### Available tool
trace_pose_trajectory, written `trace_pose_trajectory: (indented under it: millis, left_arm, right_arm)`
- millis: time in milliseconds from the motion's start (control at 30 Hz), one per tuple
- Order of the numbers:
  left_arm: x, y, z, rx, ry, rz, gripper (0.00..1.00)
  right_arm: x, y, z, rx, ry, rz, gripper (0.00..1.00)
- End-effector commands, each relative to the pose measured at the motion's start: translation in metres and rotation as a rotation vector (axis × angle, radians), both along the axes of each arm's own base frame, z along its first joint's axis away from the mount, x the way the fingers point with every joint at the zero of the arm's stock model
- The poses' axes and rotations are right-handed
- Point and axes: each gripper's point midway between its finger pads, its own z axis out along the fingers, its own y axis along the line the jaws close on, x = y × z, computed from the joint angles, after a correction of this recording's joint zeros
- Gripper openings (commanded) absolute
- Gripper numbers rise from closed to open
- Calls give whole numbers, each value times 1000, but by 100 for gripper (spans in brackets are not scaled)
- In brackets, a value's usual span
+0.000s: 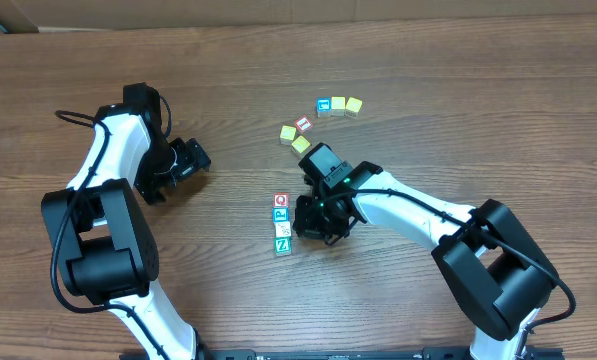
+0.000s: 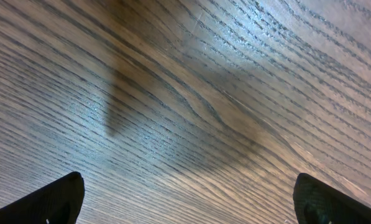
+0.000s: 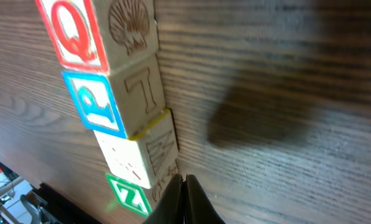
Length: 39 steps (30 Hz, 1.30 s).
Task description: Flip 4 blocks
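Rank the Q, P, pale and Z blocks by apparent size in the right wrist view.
1. Q block and P block: alike; Q is cropped.
2. Pale block: slightly smaller.
3. Z block: smallest, partly behind the tool.

Z block (image 3: 129,198) cropped, Q block (image 3: 74,32) cropped

Blocks (image 1: 282,222) show red Q (image 3: 73,34), blue P (image 3: 95,102), pale face (image 3: 126,155), green Z (image 3: 130,198).

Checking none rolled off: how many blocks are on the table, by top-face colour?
Yellow blocks: 4
Red blocks: 2
Blue blocks: 2
Green block: 1
Pale block: 1
Total: 10
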Motion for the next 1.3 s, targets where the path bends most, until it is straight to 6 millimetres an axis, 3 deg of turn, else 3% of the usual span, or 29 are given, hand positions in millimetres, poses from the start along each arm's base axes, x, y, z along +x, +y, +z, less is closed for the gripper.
trace_pose_trajectory:
  millis: [0,300,867,1267]
  left_arm:
    - [4,-1,4,13,-13,-6,100]
    - [4,-1,4,13,-13,-6,100]
    - [4,-1,4,13,-13,-6,100]
    - [4,-1,4,13,-13,-6,100]
  right_arm:
    - [6,0,3,2,-28,-14,4]
    - [14,1,3,1,-65,-26,4]
    - [3,14,4,8,-56,-20,4]
    - [6,11,2,-11,-73,-27,4]
